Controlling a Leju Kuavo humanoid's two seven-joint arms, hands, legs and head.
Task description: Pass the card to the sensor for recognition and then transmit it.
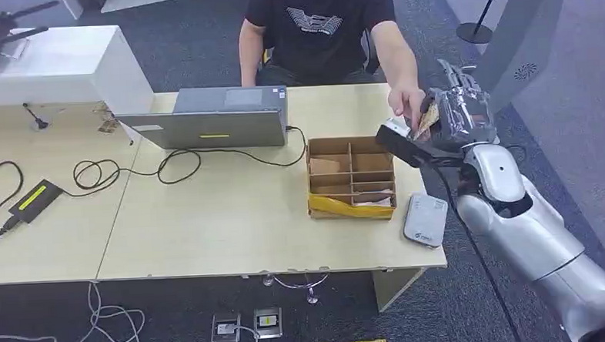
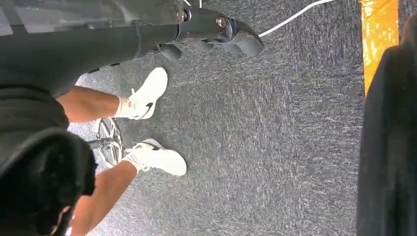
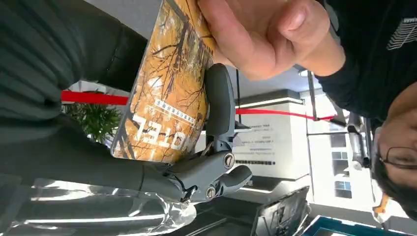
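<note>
My right hand (image 1: 460, 118) is raised beyond the far right end of the tabletop (image 1: 224, 221), wrapped in shiny clear film, and its fingers (image 3: 220, 105) are clamped on the card (image 3: 169, 93): from the wrist camera I see a dark finger pressed across the card's face with the thick thumb behind it. The card is printed with yellow autumn trees and white lettering, and it stands edge-on between my hand and the person's hand (image 1: 406, 102), which reaches over from the far side of the tabletop and grips the card's other end at the same moment. So the card is in the air, held from both sides, above the tabletop's right edge. My left hand (image 2: 216, 34) hangs low over the grey carpet (image 2: 275, 137) with its dark fingers held open on nothing. On the tabletop I see a cardboard divider box (image 1: 351, 176) holding more cards, a small white sensor pad (image 1: 425, 219) just beside its near right corner, and a grey laptop (image 1: 212, 119) further left.
</note>
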